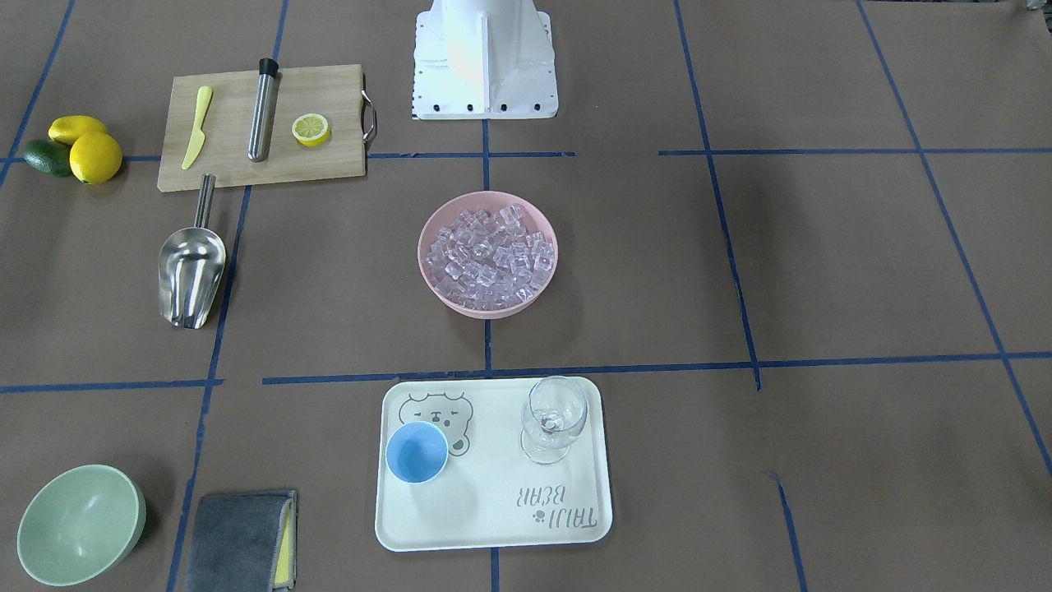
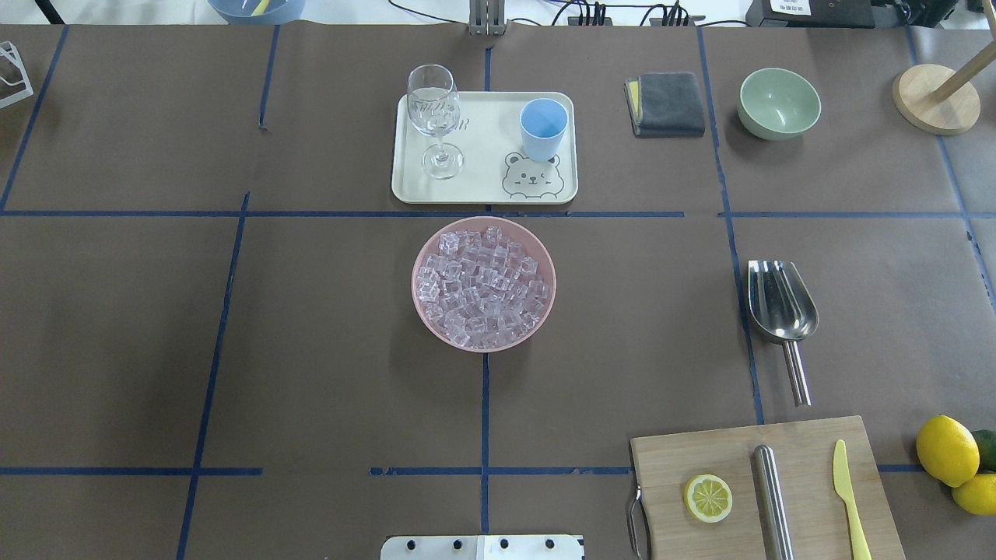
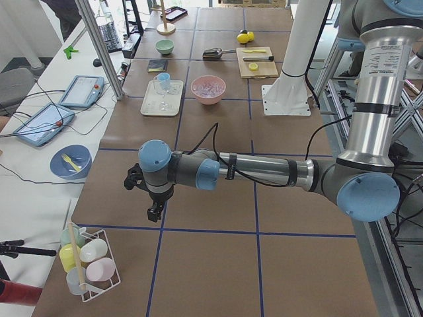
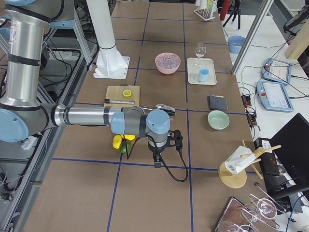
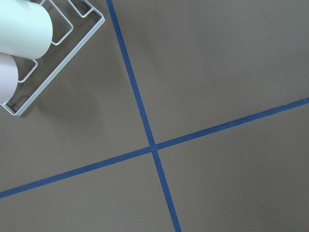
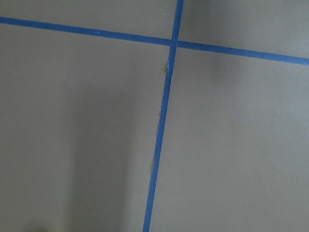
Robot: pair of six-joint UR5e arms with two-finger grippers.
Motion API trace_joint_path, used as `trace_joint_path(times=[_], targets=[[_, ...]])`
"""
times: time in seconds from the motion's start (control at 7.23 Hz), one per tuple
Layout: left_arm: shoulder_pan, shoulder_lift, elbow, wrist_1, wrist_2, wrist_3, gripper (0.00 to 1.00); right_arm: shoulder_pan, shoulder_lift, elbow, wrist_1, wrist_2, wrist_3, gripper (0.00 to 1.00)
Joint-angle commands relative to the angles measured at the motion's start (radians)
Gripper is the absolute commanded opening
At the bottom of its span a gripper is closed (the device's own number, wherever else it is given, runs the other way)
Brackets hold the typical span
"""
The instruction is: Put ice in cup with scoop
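The shiny steel scoop (image 1: 191, 279) lay on the desk (image 1: 822, 271); the left gripper (image 3: 153, 212) and right gripper (image 4: 157, 162) were wide open.

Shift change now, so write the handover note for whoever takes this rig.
Left hand and right hand: each over the table at its own end, nothing seen in them; both wide open.
Scoop lies untouched on the table, robot's right side.
Ice fills the pink bowl, centre.
Cup stands empty on the tray.
Done: nothing. Left: grasp scoop, load ice, tip into cup.
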Motion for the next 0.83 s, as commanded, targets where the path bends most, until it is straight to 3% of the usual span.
trace_joint_path(times=[0.0, 0.42, 0.69], targets=[[0.0, -0.001, -0.002, 0.0, 0.006, -0.001, 1.0, -0.001, 0.004, 0.006, 0.002, 0.0, 0.0, 1.0], [0.003, -0.018, -0.034, -0.009, -0.003, -0.008, 1.0, -0.001, 0.024, 0.025, 0.0, 0.003, 0.006, 1.0], [0.002, -0.03, -0.037, -0.114, -0.009, -0.008, 1.0, -0.001, 0.026, 0.037, 0.0, 0.006, 0.006, 1.0]])
